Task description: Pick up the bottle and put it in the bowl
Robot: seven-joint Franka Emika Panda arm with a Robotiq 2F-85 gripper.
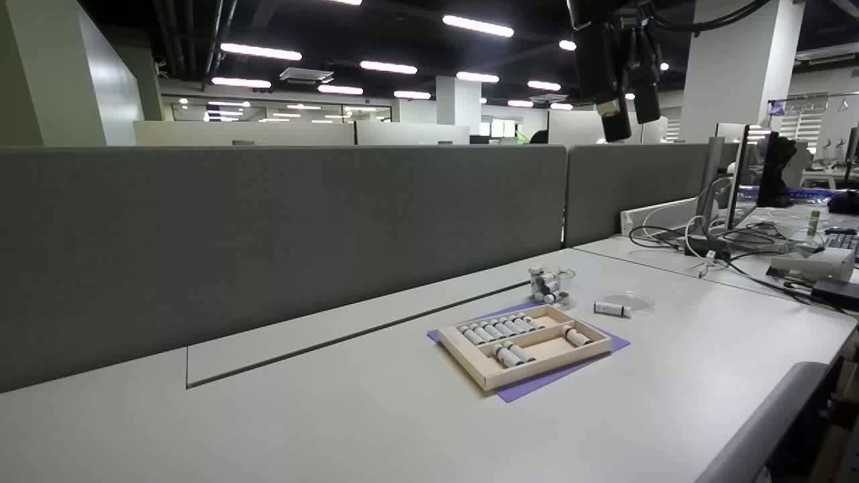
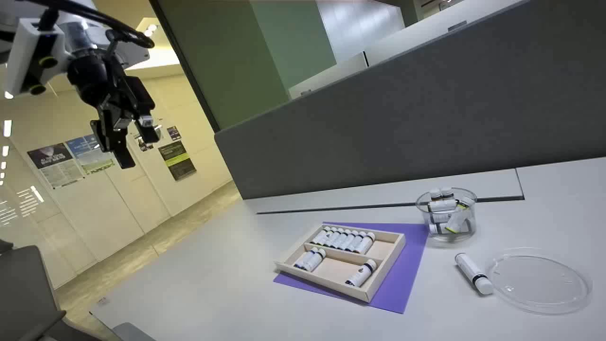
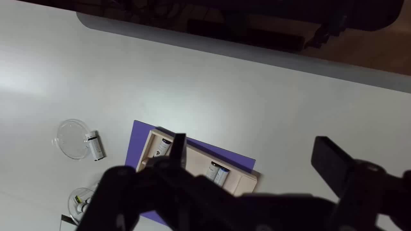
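A small white bottle with a dark band and white cap lies on its side on the table in both exterior views (image 1: pixel 609 309) (image 2: pixel 469 270) and in the wrist view (image 3: pixel 96 149). The clear bowl holds several similar bottles; its rim shows in both exterior views (image 1: pixel 569 273) (image 2: pixel 466 193) and, partly hidden by the gripper, in the wrist view (image 3: pixel 71 197). My gripper is open and empty, high above the table and far from the bottle, in both exterior views (image 1: pixel 634 127) (image 2: pixel 138 151). In the wrist view its fingers (image 3: pixel 252 141) are wide apart.
A flat clear dish (image 2: pixel 539 284) lies beside the bottle's cap end; I cannot tell if they touch. A tan wooden tray (image 2: pixel 326 285) with several bottles lies on a purple sheet (image 2: pixel 402 284). A grey partition (image 1: pixel 288 235) stands behind. Cables and a monitor (image 1: pixel 741 174) stand farther off.
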